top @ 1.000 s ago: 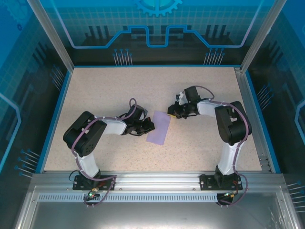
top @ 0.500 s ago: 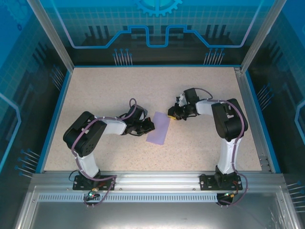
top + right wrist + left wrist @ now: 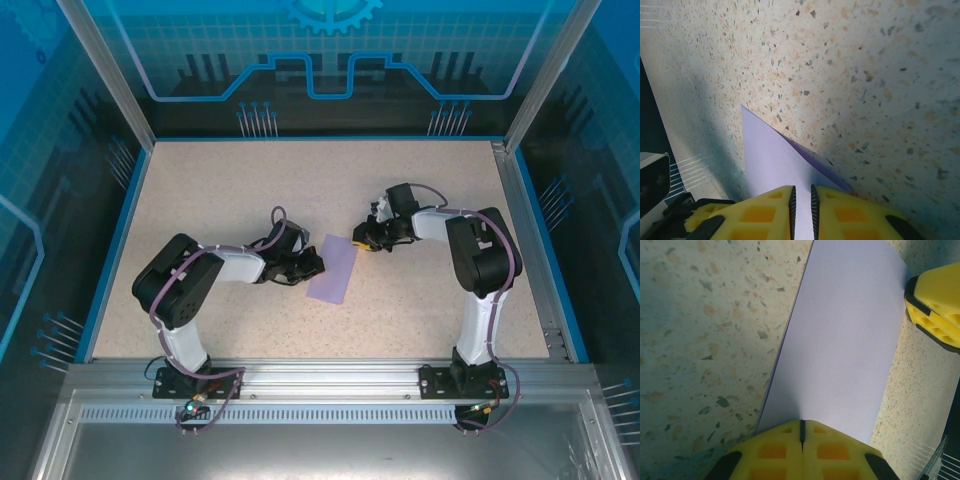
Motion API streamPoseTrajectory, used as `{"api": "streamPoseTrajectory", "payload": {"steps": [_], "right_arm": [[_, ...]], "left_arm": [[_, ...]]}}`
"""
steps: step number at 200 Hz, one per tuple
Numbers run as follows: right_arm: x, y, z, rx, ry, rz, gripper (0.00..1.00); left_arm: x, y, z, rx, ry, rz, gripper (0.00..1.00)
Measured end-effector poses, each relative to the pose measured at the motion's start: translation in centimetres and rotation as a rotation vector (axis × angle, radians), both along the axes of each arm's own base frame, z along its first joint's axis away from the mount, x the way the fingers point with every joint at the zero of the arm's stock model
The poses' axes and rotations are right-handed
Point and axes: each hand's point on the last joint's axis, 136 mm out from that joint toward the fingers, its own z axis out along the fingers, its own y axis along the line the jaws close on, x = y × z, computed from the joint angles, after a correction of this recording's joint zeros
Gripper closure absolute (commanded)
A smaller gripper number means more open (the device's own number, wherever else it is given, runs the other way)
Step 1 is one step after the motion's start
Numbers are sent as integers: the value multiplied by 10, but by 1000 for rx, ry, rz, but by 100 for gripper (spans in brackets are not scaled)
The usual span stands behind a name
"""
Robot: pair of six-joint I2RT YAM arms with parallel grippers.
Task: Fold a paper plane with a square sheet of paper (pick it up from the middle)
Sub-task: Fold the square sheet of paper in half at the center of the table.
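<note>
Evidently the left gripper [image 3: 801,434] pinches one edge of the square sheet of paper [image 3: 840,340], the right gripper [image 3: 801,201] its far corner. Speckled table [image 3: 250,190] spreads wide around.

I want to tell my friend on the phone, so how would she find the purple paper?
Find the speckled beige table, then the spot near its middle where the two robot arms almost meet. Between the left gripper and the right gripper lies the purple paper, a pale oblong. It is the only purple sheet, plain beside the yellow fingertips at its ends.
</note>
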Motion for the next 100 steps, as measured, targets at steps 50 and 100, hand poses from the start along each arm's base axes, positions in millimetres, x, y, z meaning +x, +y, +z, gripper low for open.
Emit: {"api": "streamPoseTrajectory", "payload": {"steps": [50,100], "right_arm": [[2,-4,-7,-23,33,-14,81],[0,-6,3,-30,25,-19,79]], "left_arm": [[0,0,0,-2,-3,0,100],[0,0,0,-3,-5,0,100]]}}
